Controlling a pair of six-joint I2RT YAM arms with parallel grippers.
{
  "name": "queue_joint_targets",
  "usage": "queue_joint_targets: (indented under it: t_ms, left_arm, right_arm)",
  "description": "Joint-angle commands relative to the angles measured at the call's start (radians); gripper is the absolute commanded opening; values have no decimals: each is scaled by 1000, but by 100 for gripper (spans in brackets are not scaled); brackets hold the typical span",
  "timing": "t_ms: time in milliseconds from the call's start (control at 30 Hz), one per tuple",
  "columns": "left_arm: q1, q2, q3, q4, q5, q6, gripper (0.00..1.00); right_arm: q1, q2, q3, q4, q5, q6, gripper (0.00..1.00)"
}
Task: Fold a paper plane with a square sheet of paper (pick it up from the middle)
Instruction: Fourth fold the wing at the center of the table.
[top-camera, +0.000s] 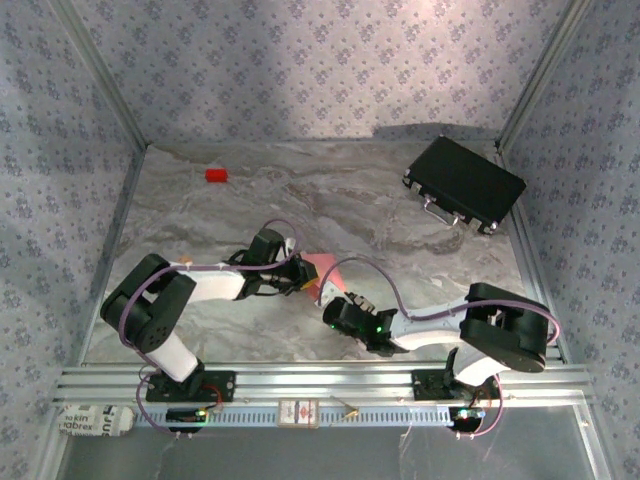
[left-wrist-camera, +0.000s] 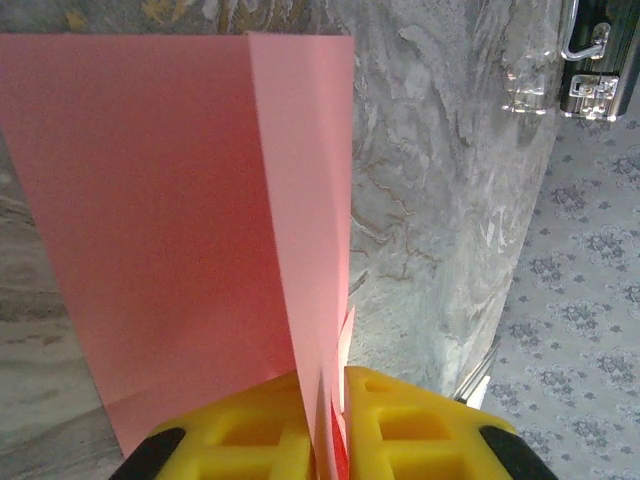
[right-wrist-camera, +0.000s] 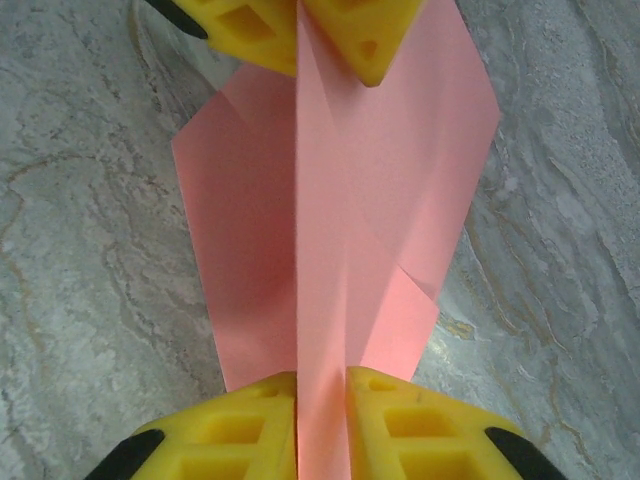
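Marble table (top-camera: 350, 200); one pink sheet (right-wrist-camera: 340, 220)

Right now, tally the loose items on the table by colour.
Salmon-pink: 1, folded paper
Red: 1, small block
Black: 1, latched case
Total: 3
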Motion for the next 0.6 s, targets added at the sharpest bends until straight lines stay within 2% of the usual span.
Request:
queue_joint_targets:
  t_ms: [0, 300, 567]
  left_arm:
    - [4, -29, 20, -1, 7, -3, 14]
    - [3, -25, 21, -11, 2, -2, 15]
    - [4, -22, 24, -17, 2, 3, 10]
  right_arm:
    - [4, 9, 27, 12, 20, 28, 18]
    - [-1, 8, 25, 11, -2, 45, 11]
    - [-4, -7, 22, 17, -5, 66, 17]
